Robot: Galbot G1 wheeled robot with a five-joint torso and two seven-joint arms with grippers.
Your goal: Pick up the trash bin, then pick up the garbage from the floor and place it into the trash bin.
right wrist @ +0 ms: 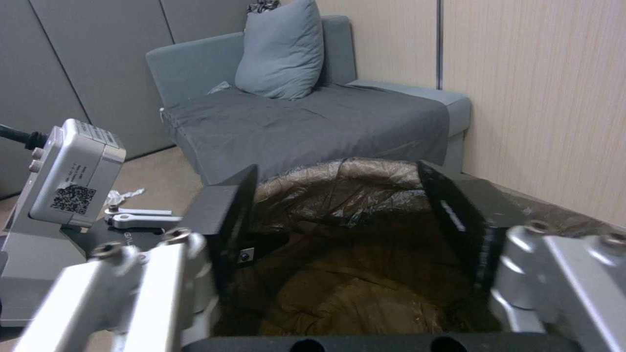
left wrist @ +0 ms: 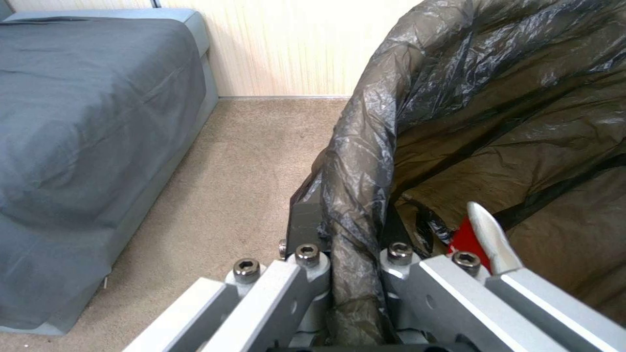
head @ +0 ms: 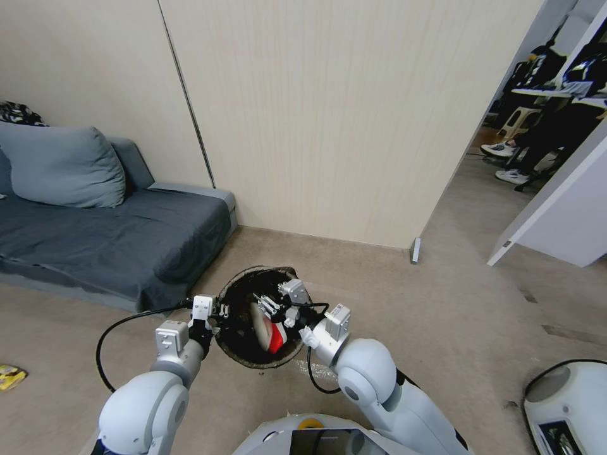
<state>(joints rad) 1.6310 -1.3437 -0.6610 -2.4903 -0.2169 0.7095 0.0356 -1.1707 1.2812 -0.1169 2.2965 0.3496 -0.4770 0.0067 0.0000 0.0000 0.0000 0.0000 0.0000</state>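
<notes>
Head view shows the trash bin point(head: 256, 319) held up in front of the robot's chest, above the floor point(head: 442, 303), between the two arms; the left gripper point(head: 214, 314) is clenched on the bin's near-left rim, and the left wrist view confirms it, with the folded dark liner pinched between the two fingers point(left wrist: 306, 220); the right gripper point(head: 278, 302) hangs over the bin's mouth with its jaws spread and nothing between them, as the right wrist view shows; a red-and-white wrapper point(head: 269, 332) lies inside the bin, so one drop looks done; the step in hand appears to be the release over the bin; a yellow wrapper point(head: 11, 376) lies on the carpet well off to the robot's left, near the sofa point(head: 114, 240); the next move likely calls for lifting the right arm clear of the rim, turning toward that litter, and keeping the left grip level.
</notes>
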